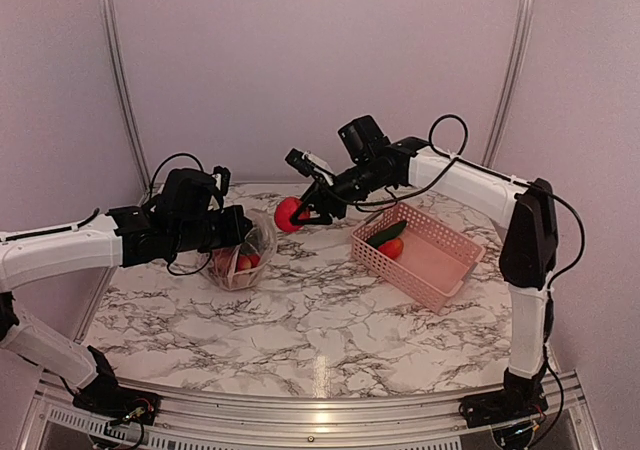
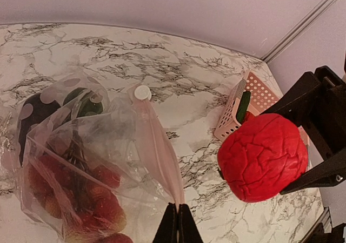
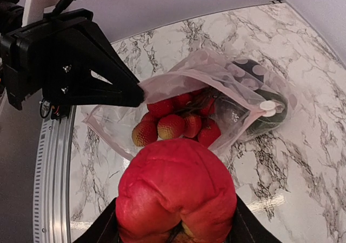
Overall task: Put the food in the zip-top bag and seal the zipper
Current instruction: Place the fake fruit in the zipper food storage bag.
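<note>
Loading stage, mouth of bag held open. The zip-top bag (image 1: pixel 240 257) lies on the marble table (image 1: pixel 320 320) and serves as the reference object. The left gripper (image 2: pixel 177 222), jaws pressed together, pinches the zipper (image 2: pixel 160 146) at the near end of the bag's mouth and lifts that edge, so the opening faces the incoming arm. Inside the bag lie a cluster of small red balls (image 3: pixel 174 125) and, deeper toward its closed end, a dark eggplant (image 2: pixel 31 112) with a green piece (image 2: pixel 89 106) beside it. The right gripper (image 3: pixel 175 229), jaws clamped on either side of a red round fruit (image 1: pixel 289 214), holds that fruit in the air just outside the bag's mouth, near it but not yet within it. Well apart from the bag, on the side away from the left arm, stands the pink basket (image 1: pixel 445 265), in which a long green cucumber (image 1: pixel 386 234) and one more red piece (image 1: pixel 393 249) lie. Judged progress: roughly the midpoint. Several items are bagged, one is at the threshold and two await transfer. The zipper is entirely unpressed, so sealing is not yet begun.
</note>
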